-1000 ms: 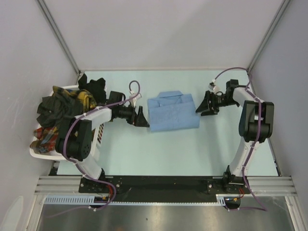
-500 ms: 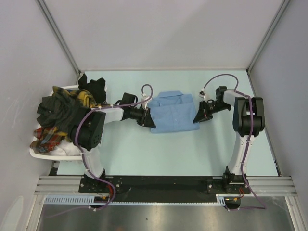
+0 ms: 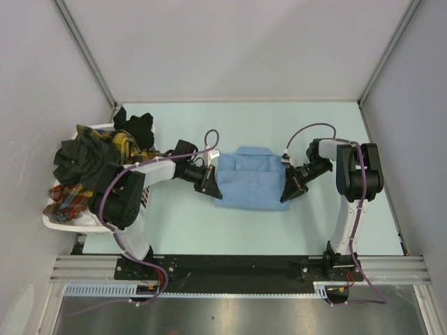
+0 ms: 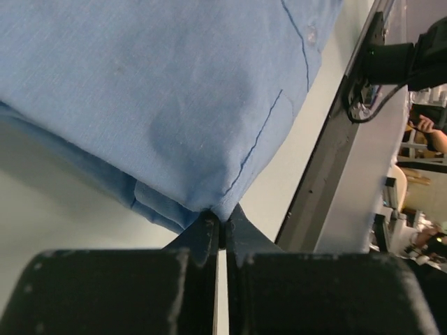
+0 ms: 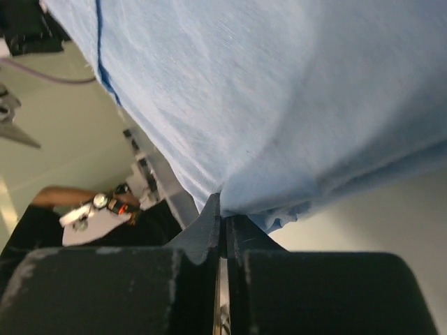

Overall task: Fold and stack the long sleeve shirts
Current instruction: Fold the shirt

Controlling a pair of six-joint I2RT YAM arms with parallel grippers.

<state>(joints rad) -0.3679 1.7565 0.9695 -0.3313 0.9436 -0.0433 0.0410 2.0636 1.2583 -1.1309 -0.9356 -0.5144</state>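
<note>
A pale green tabletop point(image 3: 230, 223), closed in by grey walls, carries everything here. At its left edge stands a white slatted basket point(image 3: 70, 225) with a heap of shirts in it: a dark green-black one point(image 3: 80, 159), a yellow-black plaid one point(image 3: 120, 142) and a red plaid one point(image 3: 70, 197). A black piece hangs over the far end of the basket, and I cannot tell if it is a separate shirt. Next to the right, the left fingers point(image 4: 202, 234) are pressed fully together, with the left edge of the light blue shirt point(image 3: 250, 183) pinched between them, toward its near corner. This shirt lies near the middle of the tabletop, between the two arms, folded to a compact rectangle with the collar at the far side. The right fingers point(image 5: 202, 234) are closed in the same way on its right edge, also toward the near corner. In my judgement the step in hand is the last fold or the placing of this first shirt, as no stack is there yet. The next move calls for both arms to travel together, at the same height and pace, so that the layers do not slip apart. I count one blue shirt on the tabletop, at least three shirts in the basket, one basket and two arms.
</note>
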